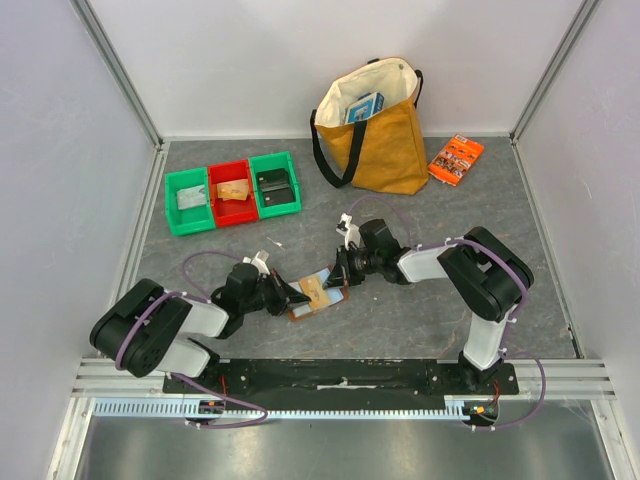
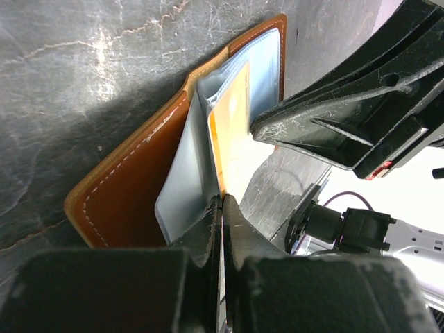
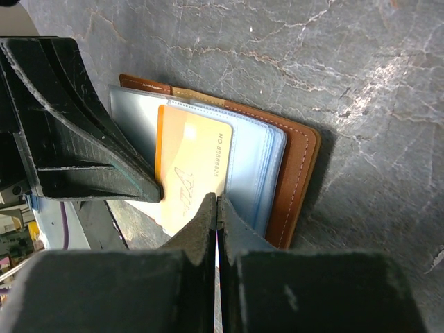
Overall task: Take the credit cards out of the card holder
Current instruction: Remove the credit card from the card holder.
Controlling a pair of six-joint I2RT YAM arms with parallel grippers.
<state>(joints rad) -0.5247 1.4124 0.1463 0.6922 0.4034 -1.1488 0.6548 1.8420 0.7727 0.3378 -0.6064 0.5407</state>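
The brown card holder (image 1: 300,312) lies open on the grey table between both arms, and its pale grey-blue pockets (image 3: 257,159) show. A tan-orange credit card (image 3: 194,159) sticks partly out of a pocket. My left gripper (image 1: 296,296) is shut on that card's edge (image 2: 232,118). Its jaws (image 2: 223,201) sit beside the brown cover (image 2: 132,194). My right gripper (image 1: 343,277) comes from the opposite side. Its jaws (image 3: 218,201) are shut on a thin pale pocket edge next to the card. The brown cover (image 3: 298,166) lies flat. Other cards are hidden.
Three bins stand at the back left: green (image 1: 188,200), red (image 1: 231,192), green (image 1: 274,184). A mustard tote bag (image 1: 380,140) stands at the back centre. An orange printed packet (image 1: 456,158) lies to its right. White walls enclose the table.
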